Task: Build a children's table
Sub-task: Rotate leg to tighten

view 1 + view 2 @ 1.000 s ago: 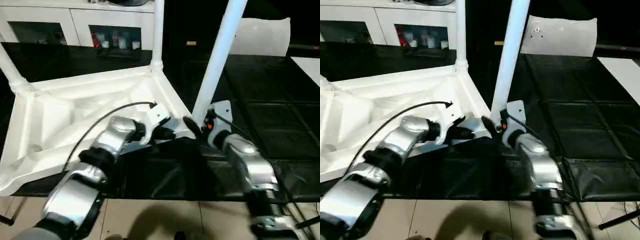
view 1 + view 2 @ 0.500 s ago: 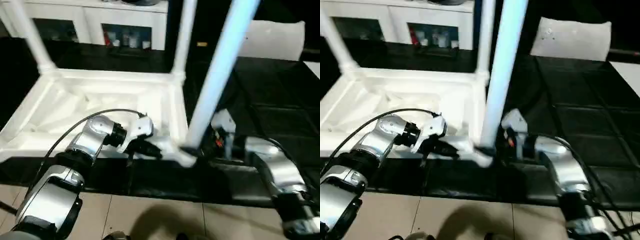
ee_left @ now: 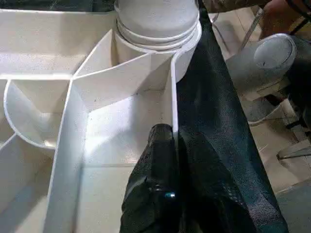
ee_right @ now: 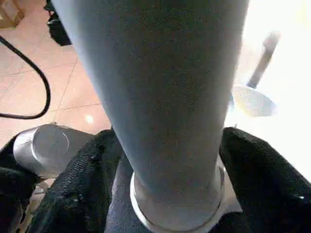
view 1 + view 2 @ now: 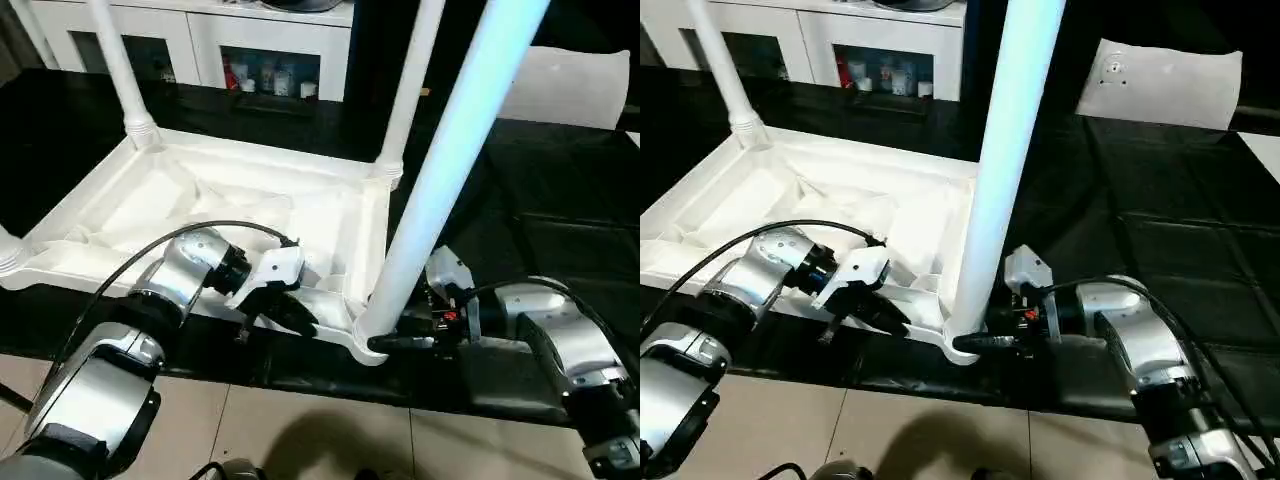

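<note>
The white tabletop point(image 5: 200, 205) lies upside down on the black table, ribbed underside up. Four white legs stand in its corner sockets: the near right leg point(image 5: 445, 170), the far right leg point(image 5: 405, 90), the far left leg point(image 5: 120, 70) and the near left leg. My left gripper point(image 5: 292, 312) is shut on the tabletop's near rim point(image 3: 174, 111), one finger point(image 3: 163, 155) inside the wall. At the near right corner my right gripper point(image 5: 392, 342) is closed around that leg's base point(image 4: 170, 121), with black fingers point(image 4: 82, 184) pressed on both sides just above the collar.
White glass-door cabinets point(image 5: 250, 45) line the back. A flat white sheet point(image 5: 575, 85) lies far right on the black mat point(image 5: 540, 230). The tabletop's near right corner lies just inside the table's front edge, with tan floor point(image 5: 300, 430) beyond.
The camera has shifted. The tabletop has turned and its near right corner now sits at the front edge. My right gripper has settled on the leg's base. The left one still holds the rim.
</note>
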You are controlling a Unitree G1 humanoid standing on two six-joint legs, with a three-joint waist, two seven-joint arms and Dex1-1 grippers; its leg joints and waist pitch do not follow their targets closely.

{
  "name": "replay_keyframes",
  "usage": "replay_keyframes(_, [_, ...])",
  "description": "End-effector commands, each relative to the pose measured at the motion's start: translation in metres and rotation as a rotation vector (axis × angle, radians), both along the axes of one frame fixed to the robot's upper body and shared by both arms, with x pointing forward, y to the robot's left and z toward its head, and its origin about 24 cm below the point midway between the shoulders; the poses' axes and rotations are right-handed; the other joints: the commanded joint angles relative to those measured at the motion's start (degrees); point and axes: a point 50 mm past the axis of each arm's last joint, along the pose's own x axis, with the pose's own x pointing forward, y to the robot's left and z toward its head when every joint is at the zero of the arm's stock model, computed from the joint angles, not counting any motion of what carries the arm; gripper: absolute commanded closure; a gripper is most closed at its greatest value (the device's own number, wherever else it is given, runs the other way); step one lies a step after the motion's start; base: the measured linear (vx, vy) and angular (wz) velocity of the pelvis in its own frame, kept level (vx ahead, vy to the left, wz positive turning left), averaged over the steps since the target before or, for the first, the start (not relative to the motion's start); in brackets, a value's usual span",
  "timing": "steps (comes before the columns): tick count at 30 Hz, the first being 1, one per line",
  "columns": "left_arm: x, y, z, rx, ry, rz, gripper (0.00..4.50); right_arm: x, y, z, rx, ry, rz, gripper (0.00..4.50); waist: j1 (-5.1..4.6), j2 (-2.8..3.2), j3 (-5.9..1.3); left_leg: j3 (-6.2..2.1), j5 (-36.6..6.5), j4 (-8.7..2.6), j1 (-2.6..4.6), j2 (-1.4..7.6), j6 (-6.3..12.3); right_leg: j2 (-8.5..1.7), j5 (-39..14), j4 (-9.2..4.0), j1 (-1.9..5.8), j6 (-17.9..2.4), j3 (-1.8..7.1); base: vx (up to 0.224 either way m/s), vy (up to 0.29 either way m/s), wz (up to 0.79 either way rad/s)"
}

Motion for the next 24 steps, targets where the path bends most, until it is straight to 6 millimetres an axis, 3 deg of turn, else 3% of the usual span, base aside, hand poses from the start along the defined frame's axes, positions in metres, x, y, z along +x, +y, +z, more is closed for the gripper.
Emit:
replay_keyframes(1, [0.001, -0.008, 0.008, 0.017, -0.020, -0.080, 4.50, 0.001, -0.002, 0.003, 0.003, -0.008, 0.018, 1.48, -0.33, -0.39, -4.00, -0.15, -7.94, -3.81, 0.13, 2.57, 4.38, -3.91, -15.58, -3.26, 3.74, -11.01, 3.50, 0.000, 0.000, 0.00])
replay_keyframes(12, [-0.001, -0.006, 0.005, 0.028, -0.015, -0.088, 4.50, -0.002, 0.002, 0.001, 0.011, 0.014, 0.053, 2.38, -0.19, -0.39, -4.11, -0.17, -8.02, -3.80, 0.14, 2.58, 3.98, -3.93, -16.06, -3.23, 3.78, -10.70, 3.48, 0.000, 0.000, 0.00])
replay_keyframes(17, [0.003, -0.007, 0.003, 0.024, -0.021, -0.029, 4.50, -0.005, 0.009, -0.001, 0.049, 0.040, 0.037, 2.50, -0.22, -0.48, -4.12, -0.15, -7.49, -3.77, 0.10, 2.52, 4.04, -3.88, -15.76, -3.26, 3.84, -10.54, 3.46, 0.000, 0.000, 0.00])
replay_keyframes(20, [0.008, -0.011, 0.002, 0.003, -0.031, 0.068, 4.50, -0.003, 0.014, -0.004, 0.059, 0.044, -0.033, 2.50, -0.32, -0.42, -3.82, -0.17, -9.34, -3.96, 0.28, 2.49, 3.34, -3.90, -19.53, -3.80, 3.64, -9.70, 3.37, 0.000, 0.000, 0.00])
replay_keyframes(21, [0.010, -0.013, 0.002, -0.009, -0.037, 0.097, 4.50, -0.002, 0.016, -0.006, 0.056, 0.041, -0.065, 2.51, -0.44, -0.45, -3.69, -0.20, -11.00, -4.02, 0.40, 2.35, 2.66, -4.04, -23.82, -4.36, 3.63, -8.36, 3.27, 0.000, 0.000, 0.00])
replay_keyframes(24, [0.023, -0.042, 0.007, -0.148, -0.050, 0.340, 4.50, 0.014, 0.034, -0.022, 0.023, 0.009, -0.366, 2.51, -1.10, -0.44, -3.44, -0.55, -12.82, -4.11, 0.60, 2.02, 0.56, -4.14, -30.83, -5.25, 3.35, -5.59, 2.93, 0.000, 0.000, 0.00])
